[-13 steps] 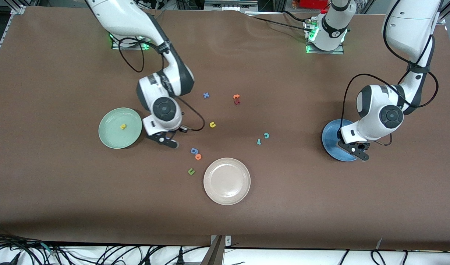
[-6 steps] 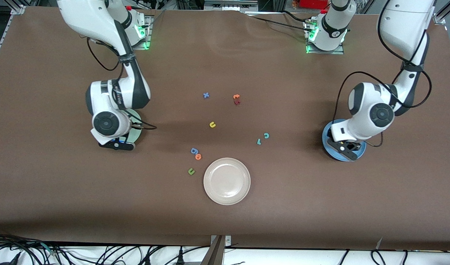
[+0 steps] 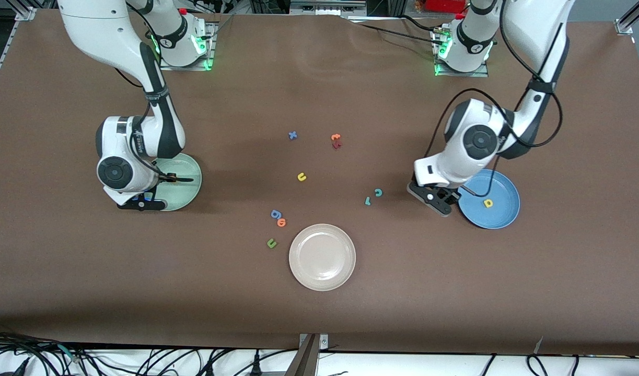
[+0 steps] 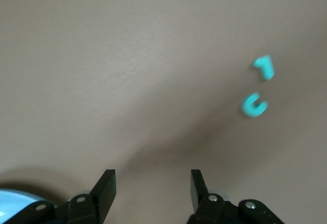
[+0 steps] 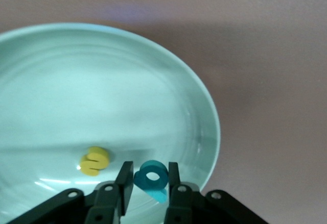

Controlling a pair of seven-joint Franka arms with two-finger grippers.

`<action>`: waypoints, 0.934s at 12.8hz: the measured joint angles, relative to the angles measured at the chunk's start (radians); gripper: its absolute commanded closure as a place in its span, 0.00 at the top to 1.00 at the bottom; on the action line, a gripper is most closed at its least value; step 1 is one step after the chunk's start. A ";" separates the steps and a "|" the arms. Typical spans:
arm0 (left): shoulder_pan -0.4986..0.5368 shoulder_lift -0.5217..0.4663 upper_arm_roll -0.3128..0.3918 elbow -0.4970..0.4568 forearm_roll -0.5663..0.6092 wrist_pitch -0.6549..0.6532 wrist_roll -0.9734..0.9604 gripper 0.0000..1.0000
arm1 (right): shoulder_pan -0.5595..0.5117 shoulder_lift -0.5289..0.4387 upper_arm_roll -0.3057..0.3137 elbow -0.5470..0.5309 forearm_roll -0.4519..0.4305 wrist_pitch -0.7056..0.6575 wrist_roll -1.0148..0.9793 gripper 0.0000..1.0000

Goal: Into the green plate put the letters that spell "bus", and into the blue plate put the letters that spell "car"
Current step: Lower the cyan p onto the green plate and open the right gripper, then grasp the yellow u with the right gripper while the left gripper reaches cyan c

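Front view, nearest first: the beige-white plate [image 3: 322, 257] lies empty, and just beside it, toward the right arm's end of the table, sit 3 decoys: the green u [image 3: 271, 243], the orange o [image 3: 281, 222] and the blue g [image 3: 275, 213].

Farther from the camera than that plate, at the left arm's end, the blue plate [image 3: 502, 222] holds 1 letter, the yellow a [image 3: 488, 203]. The left gripper [image 3: 437, 201] hangs empty with its fingers spread over bare table beside it. The teal c [image 3: 378, 192] and teal r [image 3: 368, 201] lie between it and the beige-white plate's line, so fetching 1 of them looks like its next job, calling for a fine pinch on a tiny foam piece.

At the right arm's end, the right gripper [image 5: 148, 185] pinches the teal b [image 5: 151, 177] low over the green plate [image 5: 204, 112], next to the yellow s [image 5: 95, 161]; letting go is the step in hand.

Farther still lies the yellow u [image 3: 301, 177], the last of "bus".

The brown table cover [image 3: 455, 292] is matte; cables hang along its near edge.
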 measured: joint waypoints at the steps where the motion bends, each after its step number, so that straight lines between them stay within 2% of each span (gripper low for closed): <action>1: -0.019 0.002 -0.002 0.000 0.000 -0.002 -0.102 0.72 | 0.000 0.000 0.001 0.000 0.000 0.000 -0.002 1.00; 3: -0.036 0.012 -0.002 0.000 0.000 -0.003 -0.243 0.72 | 0.006 -0.006 0.009 0.008 0.000 -0.018 -0.001 0.99; 6: -0.044 0.038 -0.001 0.010 0.000 -0.003 -0.450 0.71 | 0.017 -0.027 0.048 0.088 0.053 -0.169 0.076 0.99; 9: -0.098 0.074 -0.003 0.050 0.000 -0.002 -0.770 0.71 | 0.051 -0.041 0.133 0.163 0.090 -0.238 0.329 0.98; 12: -0.131 0.108 -0.003 0.082 0.000 -0.001 -0.976 0.71 | 0.078 -0.042 0.269 0.193 0.096 -0.193 0.679 0.98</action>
